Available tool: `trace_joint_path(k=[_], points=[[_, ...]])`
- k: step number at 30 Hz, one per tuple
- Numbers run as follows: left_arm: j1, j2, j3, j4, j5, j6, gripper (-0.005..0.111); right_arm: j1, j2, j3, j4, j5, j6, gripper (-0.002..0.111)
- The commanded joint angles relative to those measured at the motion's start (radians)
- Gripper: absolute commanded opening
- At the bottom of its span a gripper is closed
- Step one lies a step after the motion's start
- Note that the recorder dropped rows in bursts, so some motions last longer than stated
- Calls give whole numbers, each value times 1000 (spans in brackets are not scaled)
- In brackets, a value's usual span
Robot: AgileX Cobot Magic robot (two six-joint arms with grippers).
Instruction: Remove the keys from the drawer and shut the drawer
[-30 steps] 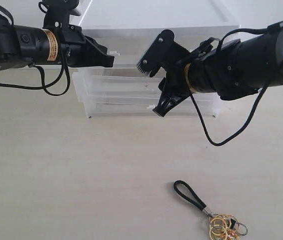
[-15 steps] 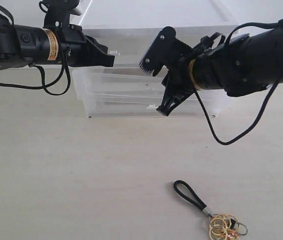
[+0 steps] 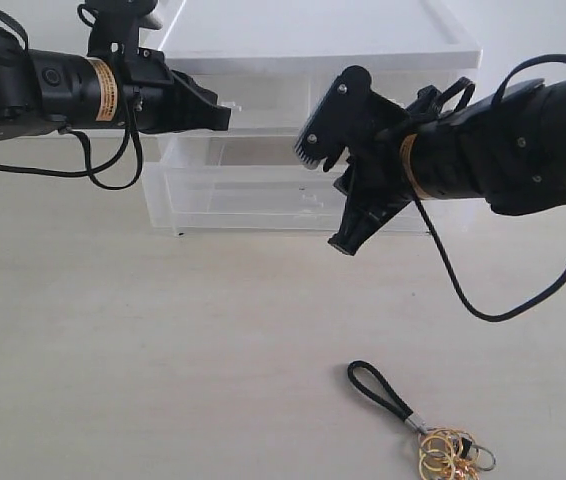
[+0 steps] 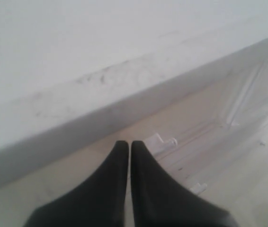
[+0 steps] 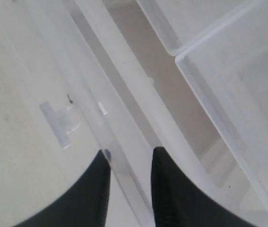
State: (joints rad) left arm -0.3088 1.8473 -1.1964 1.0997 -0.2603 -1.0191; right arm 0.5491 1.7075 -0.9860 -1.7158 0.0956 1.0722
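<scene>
The keys, gold rings on a thin black loop strap, lie on the table near the front, right of centre, clear of both arms. The drawer is the translucent bottom tier of the white cabinet. My right gripper is closed on a drawer edge in front of the cabinet's right half. In the right wrist view a translucent drawer edge runs between its fingers, and a small tab handle lies beside them. My left gripper is shut on nothing at the cabinet's upper left, beside a tab handle.
The light table stretches in front of the cabinet. The two half-width top drawers show in the right wrist view. A black cable hangs below the right arm.
The right gripper has shifted right and down along the cabinet front, now closed on a drawer edge. The left arm and the keys have not moved.
</scene>
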Motion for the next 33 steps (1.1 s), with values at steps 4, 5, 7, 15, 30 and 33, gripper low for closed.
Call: trace_joint_path(k=[4,5,7,15,30,33], points=[[7,23,-26,-37,24,-17,4,7,-39,-3,58,94,117,17],[7,23,-26,-37,24,-17,4,7,-48,-3,58,91,123,26],[7,23,-26,-37,24,-17,4,9,-72,-3,58,91,123,48],[7,23,-26,-37,24,-17,4,9,-157,-3,83,115,223,40],[5,-219,173,11,5,-34,4,9,-367,189,198,123,325,0],[5,-284,273,11,-88,-87,4,9,-370,234,177,94,390,0]])
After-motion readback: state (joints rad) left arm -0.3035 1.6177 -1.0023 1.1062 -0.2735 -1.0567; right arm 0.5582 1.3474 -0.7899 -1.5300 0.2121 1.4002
